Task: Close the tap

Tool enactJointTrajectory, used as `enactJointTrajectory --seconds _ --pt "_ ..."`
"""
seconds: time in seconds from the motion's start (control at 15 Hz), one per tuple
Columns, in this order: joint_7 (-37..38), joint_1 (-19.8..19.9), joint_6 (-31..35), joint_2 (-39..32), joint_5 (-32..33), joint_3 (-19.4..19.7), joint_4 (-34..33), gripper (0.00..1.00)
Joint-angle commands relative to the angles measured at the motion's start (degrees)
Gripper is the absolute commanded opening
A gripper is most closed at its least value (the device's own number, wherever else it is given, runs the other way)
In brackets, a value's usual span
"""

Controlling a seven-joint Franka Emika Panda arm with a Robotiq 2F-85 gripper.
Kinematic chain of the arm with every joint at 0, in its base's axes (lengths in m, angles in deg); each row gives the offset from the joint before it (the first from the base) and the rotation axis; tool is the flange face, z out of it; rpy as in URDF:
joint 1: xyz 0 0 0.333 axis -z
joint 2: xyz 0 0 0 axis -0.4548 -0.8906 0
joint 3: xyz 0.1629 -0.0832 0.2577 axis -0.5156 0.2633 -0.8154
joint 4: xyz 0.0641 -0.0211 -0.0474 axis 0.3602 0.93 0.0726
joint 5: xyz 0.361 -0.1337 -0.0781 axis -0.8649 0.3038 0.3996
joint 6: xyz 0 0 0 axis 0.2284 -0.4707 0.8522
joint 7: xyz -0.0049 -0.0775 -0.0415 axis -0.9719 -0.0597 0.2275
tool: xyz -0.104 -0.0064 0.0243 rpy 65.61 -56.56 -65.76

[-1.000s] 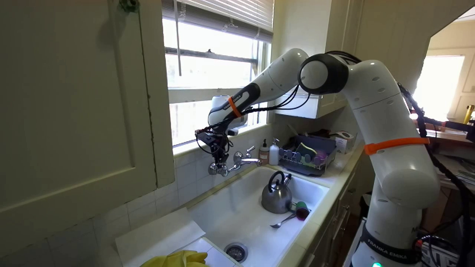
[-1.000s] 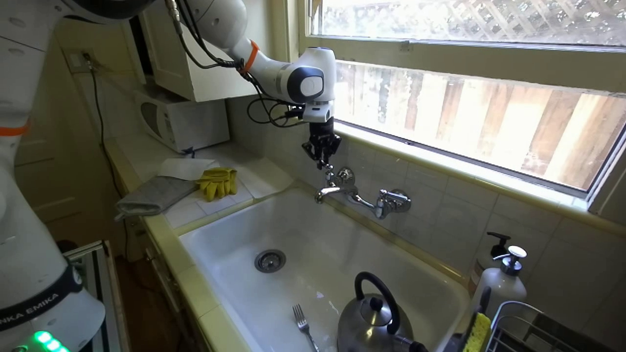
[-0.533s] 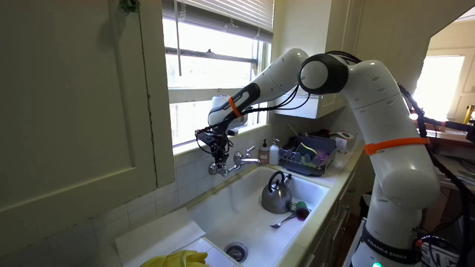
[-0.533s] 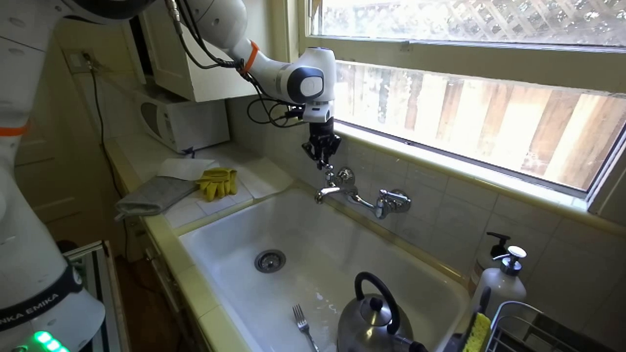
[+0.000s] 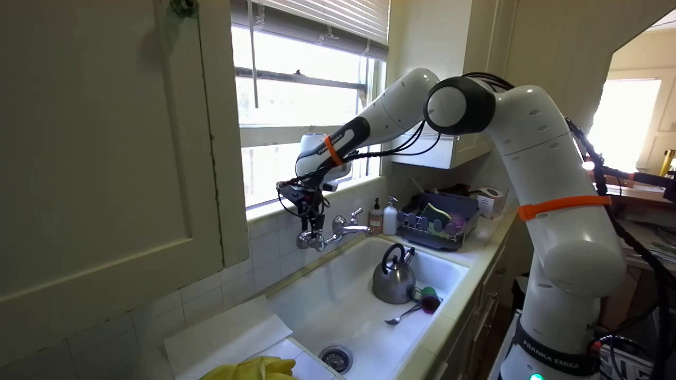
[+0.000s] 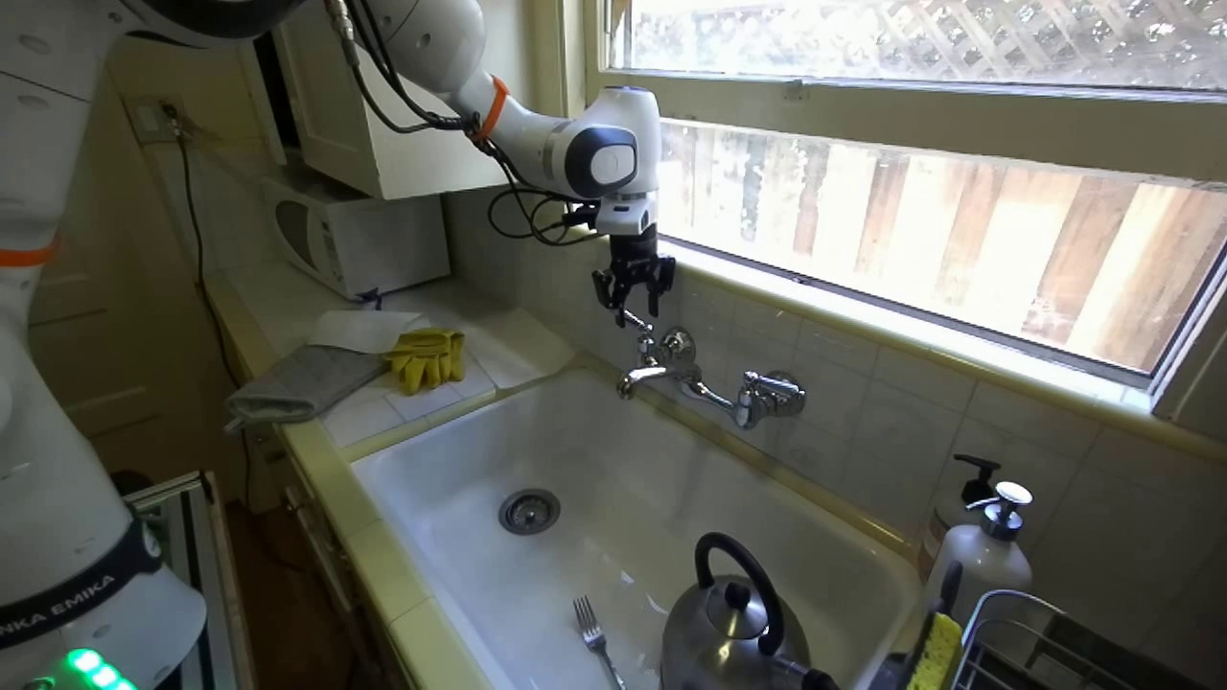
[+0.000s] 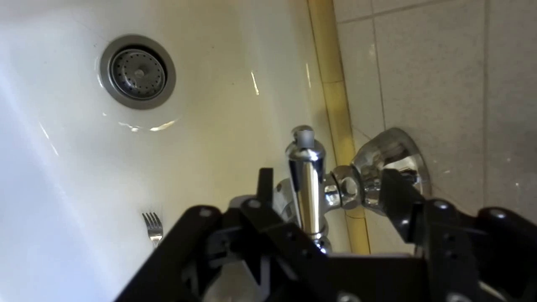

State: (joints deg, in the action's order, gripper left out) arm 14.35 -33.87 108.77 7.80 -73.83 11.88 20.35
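A: Where is the tap (image 6: 705,391) standing?

B: It is jutting from a tiled wall (image 6: 863,393) above the white sink (image 6: 594,460), its curved spout (image 6: 644,376) pointing out over it.

A: And the robot?

B: A Franka arm (image 6: 527,144) is arching over, its gripper (image 6: 637,314) hanging above one end of the tap in both exterior views.

A: How are the jaws standing?

B: They are standing wide. In the wrist view, a lever handle (image 7: 309,188) is showing between them, nearer one side; whether it is touching either jaw, I cannot tell.

A: What else is appearing?

B: A steel kettle (image 6: 705,637) is sitting upright in the sink, a fork (image 6: 592,631) is lying near it, and yellow gloves (image 6: 427,359) are resting on the counter (image 6: 369,412).
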Motion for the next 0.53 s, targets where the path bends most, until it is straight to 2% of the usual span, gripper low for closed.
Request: enactJointTrajectory --seconds 0.0,0.47 --pt "2.12 -0.57 0.96 -0.8 0.45 0.45 -0.74 1.0" --pt "2.06 -0.56 0.06 0.17 0.56 0.47 0.0 1.0"
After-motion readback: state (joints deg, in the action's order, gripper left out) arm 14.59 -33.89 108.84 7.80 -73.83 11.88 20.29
